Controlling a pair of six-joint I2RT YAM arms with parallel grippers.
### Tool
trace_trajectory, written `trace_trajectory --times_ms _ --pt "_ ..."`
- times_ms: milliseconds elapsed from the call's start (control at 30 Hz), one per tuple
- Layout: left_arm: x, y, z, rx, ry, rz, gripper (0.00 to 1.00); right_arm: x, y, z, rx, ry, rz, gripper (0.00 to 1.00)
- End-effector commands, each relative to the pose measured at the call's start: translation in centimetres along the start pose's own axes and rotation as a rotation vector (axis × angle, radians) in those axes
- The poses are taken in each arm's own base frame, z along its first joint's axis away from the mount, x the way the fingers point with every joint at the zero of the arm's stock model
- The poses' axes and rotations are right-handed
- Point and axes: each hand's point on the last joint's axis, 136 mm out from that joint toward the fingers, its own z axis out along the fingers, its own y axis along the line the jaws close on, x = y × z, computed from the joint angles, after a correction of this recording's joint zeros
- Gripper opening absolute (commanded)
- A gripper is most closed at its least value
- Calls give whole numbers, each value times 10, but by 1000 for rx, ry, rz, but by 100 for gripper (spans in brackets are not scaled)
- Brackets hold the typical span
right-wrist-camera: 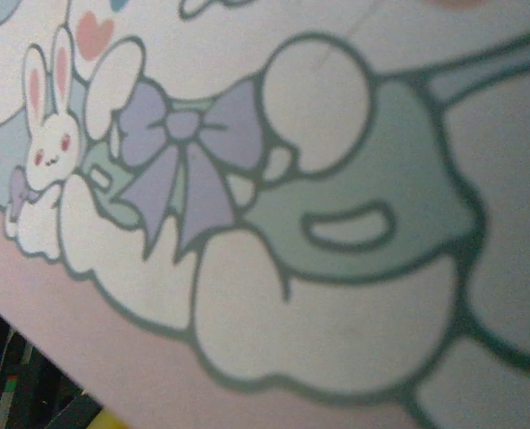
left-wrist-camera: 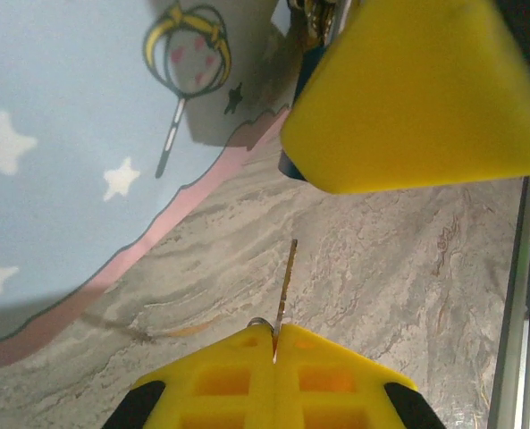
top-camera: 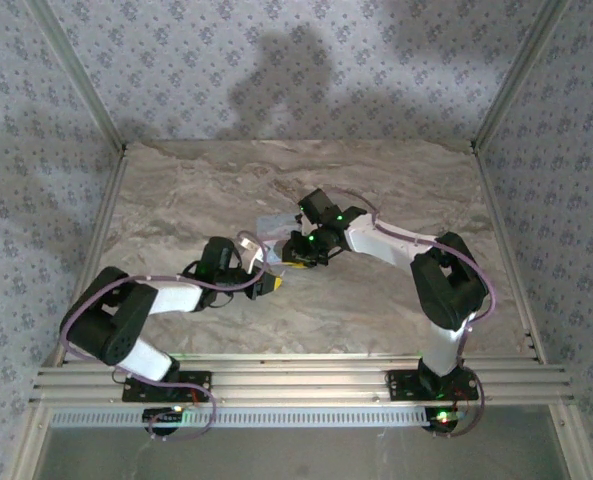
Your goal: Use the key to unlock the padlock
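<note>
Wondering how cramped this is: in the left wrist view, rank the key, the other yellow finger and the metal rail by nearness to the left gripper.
1. key: pinched in the left gripper.
2. yellow finger: ahead, upper right.
3. metal rail: far right edge.

The left gripper (left-wrist-camera: 274,347) is clamped shut, its tip just beside the right gripper (top-camera: 299,264), both reaching inward.
</note>
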Motion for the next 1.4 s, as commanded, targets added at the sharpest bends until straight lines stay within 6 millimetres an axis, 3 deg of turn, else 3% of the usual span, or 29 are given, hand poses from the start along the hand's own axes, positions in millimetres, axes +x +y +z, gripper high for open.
trace_trajectory --times_ms 0,433,1367 --pt "-9 -6 3 29 -33 26 0 -1 15 -14 -65 -14 -7 0" --pt "-26 -10 9 66 -71 24 0 0 12 -13 -74 -11 7 0" --pt "-34 -14 10 76 -91 41 0 -1 8 -10 -66 -13 23 0"
